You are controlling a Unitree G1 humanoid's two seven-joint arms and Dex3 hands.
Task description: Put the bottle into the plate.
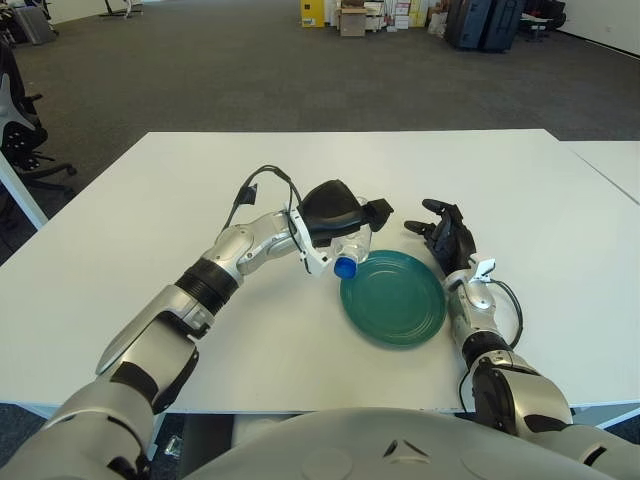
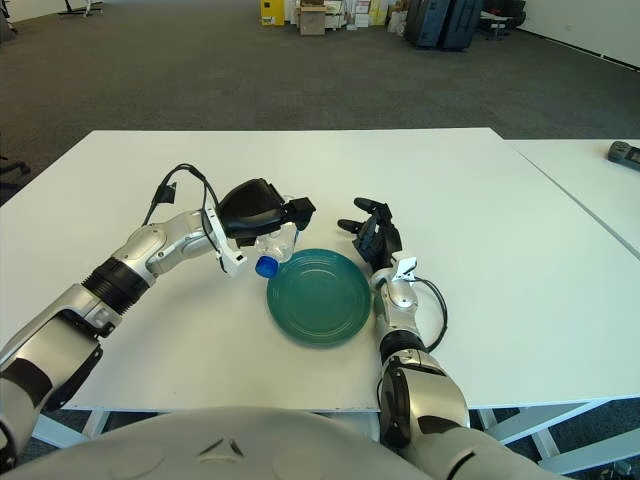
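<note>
So there was this big white table (image 1: pixel 150 250) with a green plate (image 1: pixel 393 297) near the front edge. The left hand (image 1: pixel 335 215) had its fingers wrapped round a clear bottle (image 1: pixel 349 255), blue cap just off the plate's left rim. Right hand (image 1: pixel 447 233) showed beside the plate's right side, fingers loosely spread.

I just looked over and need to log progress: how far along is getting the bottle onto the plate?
Done: the left hand has the clear bottle grasped, blue cap pointing toward the robot. In hand: it holds the bottle at the far-left edge of the green plate, apparently just off the white table. Left: move it over the plate and release. The right hand shows beside the plate's right side, holding nothing.
</note>
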